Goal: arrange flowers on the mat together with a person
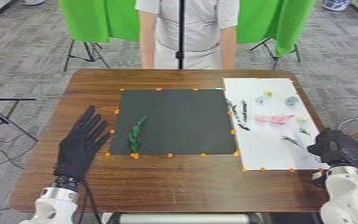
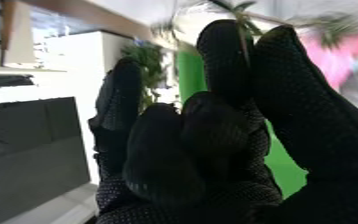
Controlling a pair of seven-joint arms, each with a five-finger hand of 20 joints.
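Grey carpet (image 1: 33,55) surrounds a brown wooden table (image 1: 175,185), with green cloth (image 1: 87,20) beyond it at 12 o'clock. Taking the dark mat (image 1: 180,120) as the dial's centre, a green sprig (image 1: 136,134) lies on it toward 8 o'clock. At 3 o'clock, pink flowers (image 1: 282,119) and other cut stems (image 1: 291,141) lie on a white sheet (image 1: 260,150).

Between 3 and 4 o'clock, beside that sheet, the right hand (image 2: 224,57) has its thumb and a finger nearly closed, apparently pinching a thin leafy stem (image 2: 245,42); the other fingers curl inward. Between 8 and 9 o'clock, the left hand (image 1: 76,145) is wide open and empty, its fingers straight.

The pinched stem should be very light, springy rather than rigid, and prone to roll against fabric. A light grip low on its bare part seems best; squeezing the leaves could crease them. The green sprig probably wants lifting near its lower end, and the pink flowers look softer, so their stems make safer holds than the petals.
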